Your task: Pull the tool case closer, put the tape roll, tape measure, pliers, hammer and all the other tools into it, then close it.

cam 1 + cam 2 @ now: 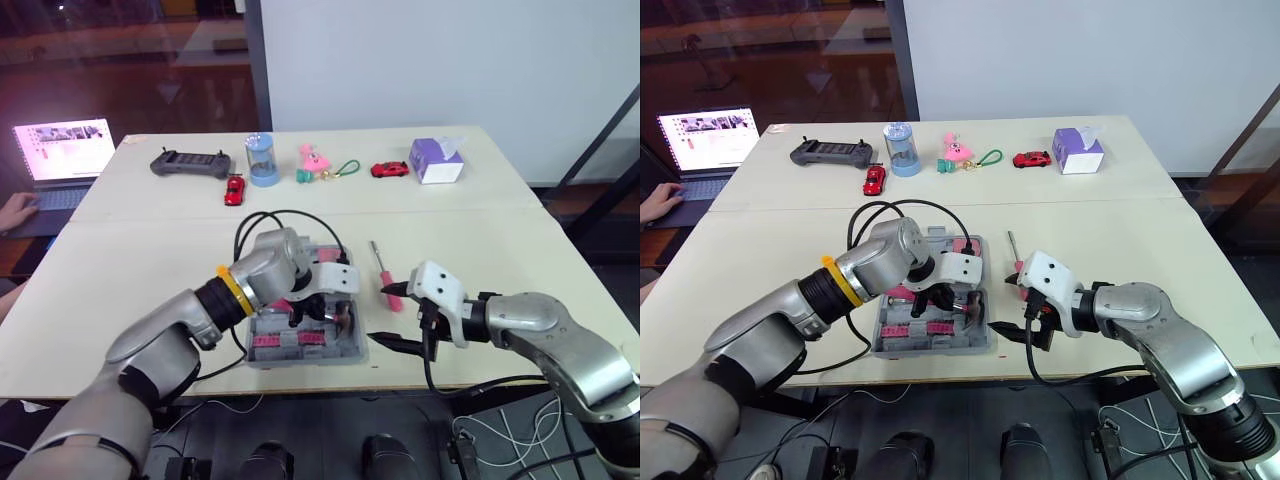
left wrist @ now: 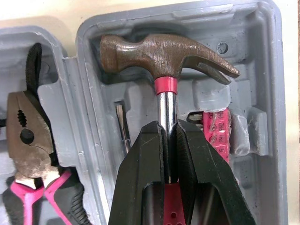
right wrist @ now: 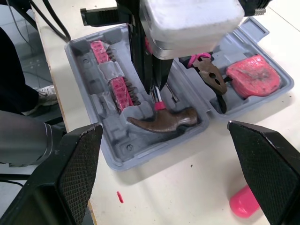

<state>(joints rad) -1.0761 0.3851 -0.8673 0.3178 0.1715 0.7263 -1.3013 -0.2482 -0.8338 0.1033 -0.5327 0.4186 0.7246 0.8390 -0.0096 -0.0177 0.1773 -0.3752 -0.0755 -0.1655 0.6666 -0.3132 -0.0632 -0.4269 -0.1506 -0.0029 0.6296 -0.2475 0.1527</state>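
Observation:
The grey tool case [image 1: 300, 358] lies open near the table's front edge. My left gripper [image 2: 168, 126] is shut on the metal shaft of the hammer [image 2: 164, 56], whose brown head lies in the case's moulded recess. Pink-handled pliers [image 2: 28, 140] and a pink tape measure [image 3: 253, 75] rest in the other half of the case. Pink bit holders [image 2: 216, 131] sit beside the hammer. A pink-handled screwdriver [image 1: 385, 275] lies on the table just right of the case. My right gripper [image 1: 405, 345] is open and holds nothing, low by the case's front right corner.
Along the table's far edge stand a game controller [image 1: 190, 162], a blue cup [image 1: 260, 160], two red toy cars [image 1: 234, 190] [image 1: 389, 169], a pink toy [image 1: 313, 157] and a tissue box [image 1: 437, 160]. A laptop [image 1: 62, 150] with a person's hand [image 1: 15, 208] is at far left.

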